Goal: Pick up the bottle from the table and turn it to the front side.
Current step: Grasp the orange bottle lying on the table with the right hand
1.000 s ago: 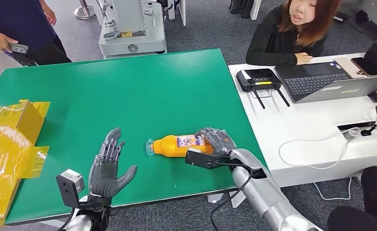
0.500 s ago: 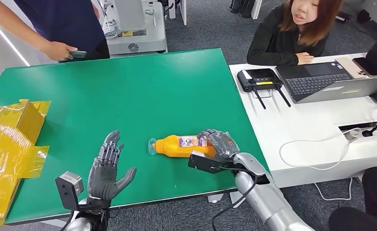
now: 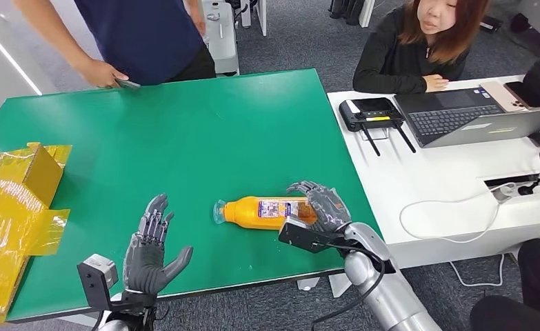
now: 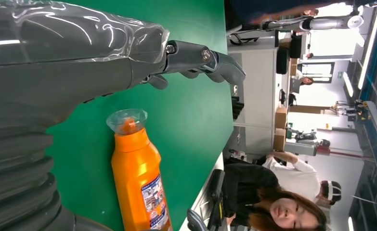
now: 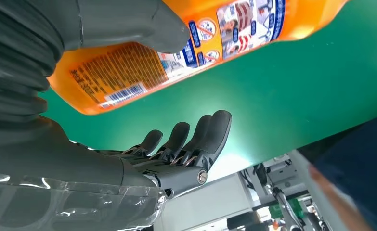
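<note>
Silver arms; dark grey jointed left hand (image 3: 147, 252) and right hand (image 3: 324, 207); ribbed grey wrist covers; black cable along right forearm.

The bottle (image 3: 263, 212) lies on its side near the worktop's (image 3: 205, 131) front edge, cap pointing left. The right hand (image 3: 322, 207) sits at its base end; the left hand (image 3: 150, 248) is well apart, further left.

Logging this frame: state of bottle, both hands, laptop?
bottle: lying on its side on the green table, capped, cap toward the left hand
right hand: fingers spread around the bottle's base, thumb on the bottle
left hand: open, empty
laptop: lid open
</note>
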